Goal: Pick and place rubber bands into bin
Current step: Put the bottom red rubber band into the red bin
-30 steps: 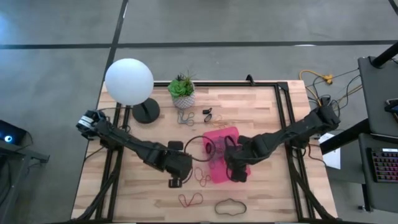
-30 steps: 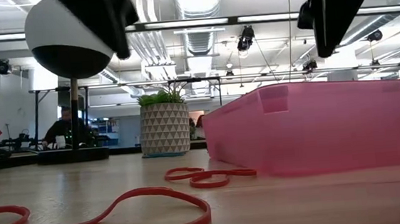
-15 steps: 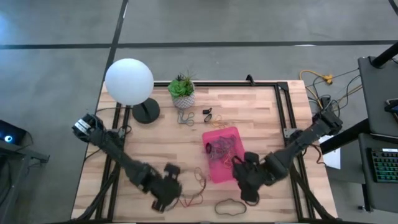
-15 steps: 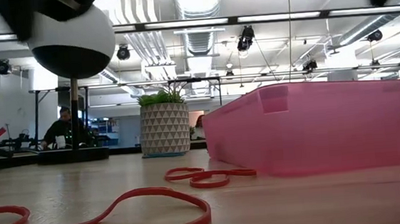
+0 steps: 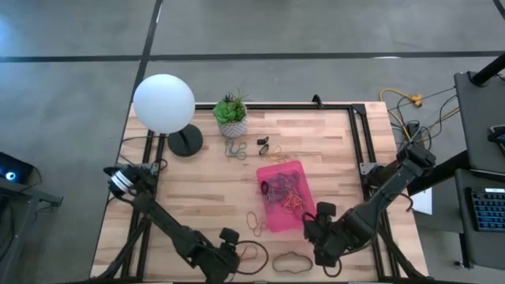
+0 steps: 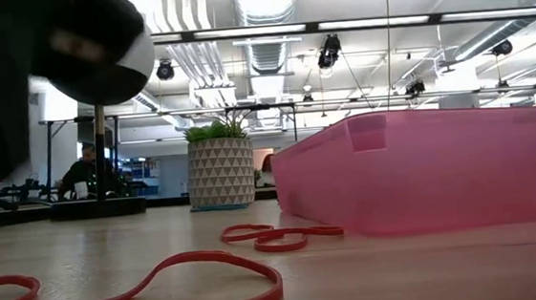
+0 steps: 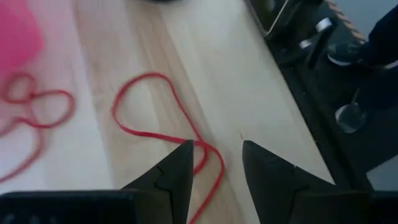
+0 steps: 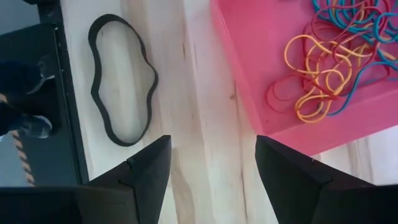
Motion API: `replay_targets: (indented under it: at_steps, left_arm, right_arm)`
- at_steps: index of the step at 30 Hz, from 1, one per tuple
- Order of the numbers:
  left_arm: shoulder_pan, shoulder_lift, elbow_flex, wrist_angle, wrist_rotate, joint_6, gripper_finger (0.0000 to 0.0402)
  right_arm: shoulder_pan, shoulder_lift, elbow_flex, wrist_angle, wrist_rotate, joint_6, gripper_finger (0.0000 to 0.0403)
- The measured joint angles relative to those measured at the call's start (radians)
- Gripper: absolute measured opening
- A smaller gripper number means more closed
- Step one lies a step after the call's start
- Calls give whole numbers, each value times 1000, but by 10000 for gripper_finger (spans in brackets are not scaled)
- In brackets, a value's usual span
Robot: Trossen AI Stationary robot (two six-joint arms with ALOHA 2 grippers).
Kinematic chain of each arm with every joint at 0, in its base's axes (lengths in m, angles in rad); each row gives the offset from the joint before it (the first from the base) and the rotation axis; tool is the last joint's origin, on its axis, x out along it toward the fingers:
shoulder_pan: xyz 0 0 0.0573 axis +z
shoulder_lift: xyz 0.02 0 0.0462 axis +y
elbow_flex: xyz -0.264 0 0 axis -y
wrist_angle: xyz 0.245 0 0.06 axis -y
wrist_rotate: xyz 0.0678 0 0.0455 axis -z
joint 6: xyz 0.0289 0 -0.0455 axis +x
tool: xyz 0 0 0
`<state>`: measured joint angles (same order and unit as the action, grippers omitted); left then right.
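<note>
The pink bin (image 5: pixel 296 170) sits mid-table and holds a tangle of coloured rubber bands (image 5: pixel 282 193), seen also in the right wrist view (image 8: pixel 323 74). Loose bands lie flat on the wood: a large red one (image 5: pixel 252 252) (image 7: pixel 155 121), a small red one (image 5: pixel 256 223), and a thick black one (image 5: pixel 292 261) (image 8: pixel 121 81). My left gripper (image 5: pixel 227 260) (image 7: pixel 216 144) is open at the table's near edge, with the large red band's end passing between its fingertips. My right gripper (image 5: pixel 325 251) (image 8: pixel 211 140) is open over bare wood between the black band and the bin's near corner.
A white globe lamp (image 5: pixel 164 102) and a white plant pot (image 5: pixel 232 125) stand at the far left. More small bands (image 5: pixel 234 148) lie beside the pot. The table's near edge and dark frame rails (image 8: pixel 68 93) are close to both grippers.
Both grippers have travelled toward the table's near edge. The left one went from mid-table, left of the bin, to the large red band. The right one left its place over the bin's near end and now stands past the bin's near corner. No band has moved.
</note>
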<state>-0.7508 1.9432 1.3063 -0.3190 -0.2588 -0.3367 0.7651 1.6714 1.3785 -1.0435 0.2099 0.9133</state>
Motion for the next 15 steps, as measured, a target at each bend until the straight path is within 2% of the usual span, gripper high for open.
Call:
replay_targets:
  at_steps: [3,7,15]
  left_arm:
    - [17,44,30,-15,42,-54,123]
    - [29,51,34,-33,42,-123,122]
    - [38,51,3,-30,43,-129,122]
  right_arm:
    - [9,0,0,1,3,0,219]
    - [23,0,0,0,28,9,219]
    - [29,0,-5,0,82,29,219]
